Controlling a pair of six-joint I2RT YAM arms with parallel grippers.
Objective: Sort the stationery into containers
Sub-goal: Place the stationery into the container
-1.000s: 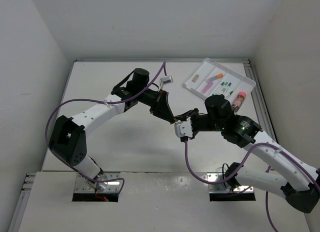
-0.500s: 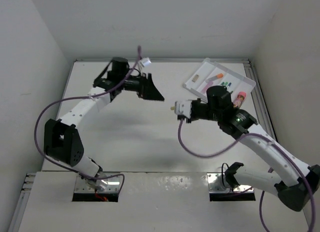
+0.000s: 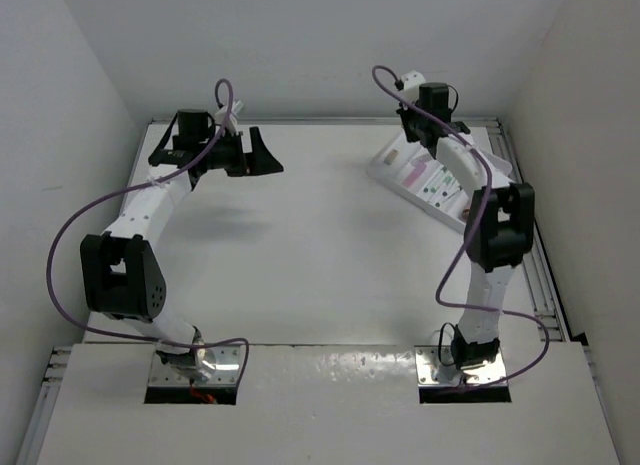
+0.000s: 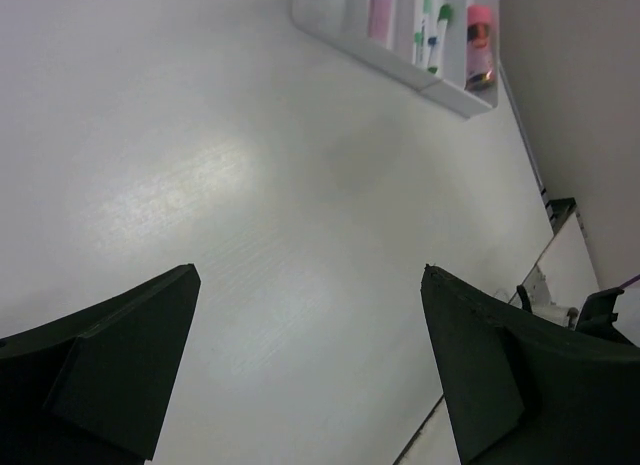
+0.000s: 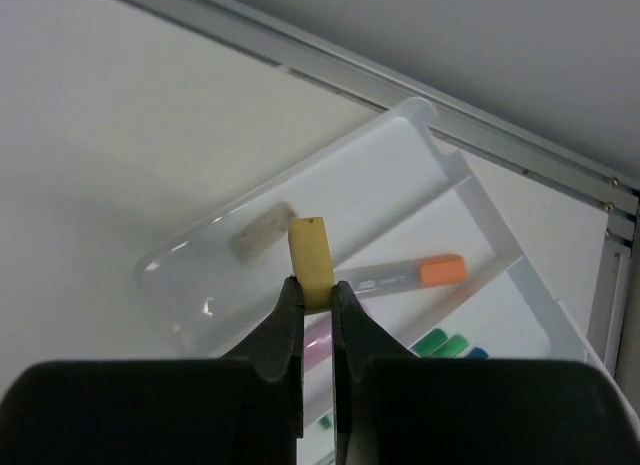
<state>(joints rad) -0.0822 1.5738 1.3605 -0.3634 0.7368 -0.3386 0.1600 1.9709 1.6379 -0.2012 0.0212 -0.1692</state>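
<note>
My right gripper is shut on a small tan eraser block, which sticks up from between the fingertips. It hangs above the far-left end of the white divided tray. In the tray lie a beige eraser, an orange-tipped marker, a lilac stick and green-capped markers. From above, the right gripper is at the tray's far-left corner. My left gripper stands open and empty at the far left, well above the table. Its wrist view shows wide-apart fingers, the tray and a pink pen.
A metal rail runs along the table's right side next to the tray, and another rail runs just behind it. White walls close in the back and both sides. A purple cable loops above the right wrist.
The two grippers were together at mid-table. The left one has opened wide and swung back to the far left. The right one has closed on the eraser and carried it over the tray.
</note>
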